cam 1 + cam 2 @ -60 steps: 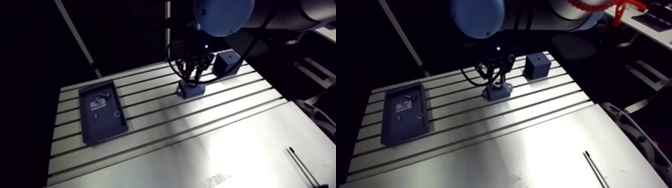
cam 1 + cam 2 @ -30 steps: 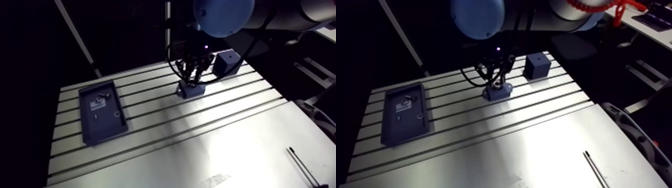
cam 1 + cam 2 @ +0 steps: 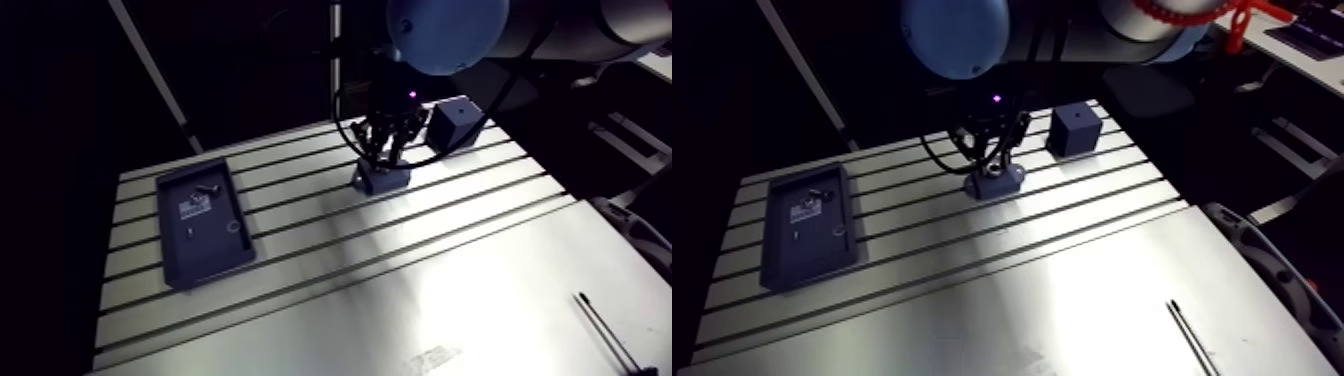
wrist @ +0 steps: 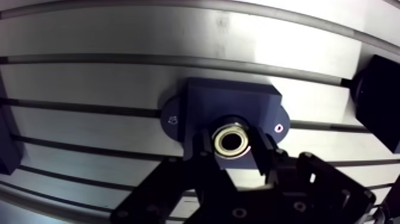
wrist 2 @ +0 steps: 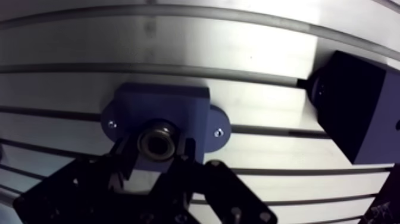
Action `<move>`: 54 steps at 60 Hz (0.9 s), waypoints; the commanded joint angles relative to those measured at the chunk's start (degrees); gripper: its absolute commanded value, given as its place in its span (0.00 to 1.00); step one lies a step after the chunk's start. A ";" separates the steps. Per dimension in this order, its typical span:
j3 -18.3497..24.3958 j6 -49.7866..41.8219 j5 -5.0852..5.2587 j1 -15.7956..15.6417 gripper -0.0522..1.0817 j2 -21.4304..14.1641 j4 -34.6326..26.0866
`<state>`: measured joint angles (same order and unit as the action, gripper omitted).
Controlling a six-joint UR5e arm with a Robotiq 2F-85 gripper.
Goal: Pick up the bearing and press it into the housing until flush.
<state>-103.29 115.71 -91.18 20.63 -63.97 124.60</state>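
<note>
The robot's two-finger gripper (image 4: 233, 152) hangs directly over the dark blue housing (image 4: 229, 101) on the slotted aluminium table (image 4: 107, 77). The jaws are closed on the bearing (image 4: 232, 140), a small metal ring with a bright rim. One of the black fingers (image 4: 266, 156) presses in from each side of it.

In the wrist view the ring sits between the fingertips, squarely over the round bore in the top of the housing, with a dark ring of shadow around it. The view does not show whether it is already seated flush in the bore or only at its mouth. The housing's two flat mounting ears stick out past the fingers on either side, each with a small hole, and the block rests across one of the table's slots.

A dark cube-shaped block (image 5: 357, 113) stands near the gripper, off to one side beyond a finger and clear of the housing. In the arm view a shallow dark tray (image 3: 205, 222) holding a few small parts lies well apart on the gripper's other side. A thin dark rod (image 3: 1187, 335) rests on the smooth plate far from the jaws, near the table's corner.
</note>
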 commanded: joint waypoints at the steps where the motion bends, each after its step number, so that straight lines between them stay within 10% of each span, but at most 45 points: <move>1: -0.02 0.00 0.00 0.03 0.59 0.13 0.08; 54: 0.06 0.09 0.00 0.03 0.59 0.13 0.17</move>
<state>-103.28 115.77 -91.22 20.66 -63.84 124.75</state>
